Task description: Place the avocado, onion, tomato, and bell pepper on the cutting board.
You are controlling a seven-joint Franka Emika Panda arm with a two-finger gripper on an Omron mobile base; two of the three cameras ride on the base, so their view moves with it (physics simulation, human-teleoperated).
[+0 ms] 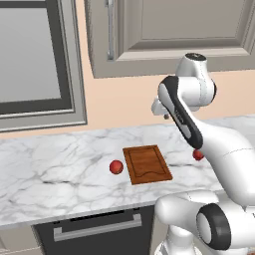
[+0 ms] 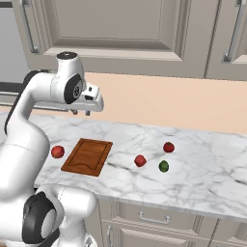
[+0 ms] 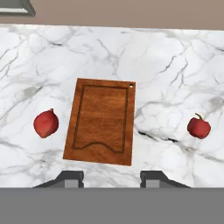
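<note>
Board [image 2: 88, 157] of reddish wood lay bare on the counter [image 2: 207, 173], avocado [image 2: 164, 166] apart, pincer [image 2: 81, 113] wide open, empty, high above.

Franka arm raised, gripper [image 2: 81, 112] pointing down, nothing held.

The white arm rises from its base in a tall arch: the lower links climb, the dark-jointed elbow sits at the top, and the forearm folds forward so that the wrist stands level with the elbow's lower edge. The hand hangs beneath the wrist, its long axis near vertical, well above the surface below it. In the hand view the two dark fingertips [image 3: 70, 177] rise side by side from the bottom edge with a bare gap between them; the jaws stand wide open and grasp nothing. In the left base view the gripper [image 1: 160, 110] is partly hidden behind the forearm.
</note>
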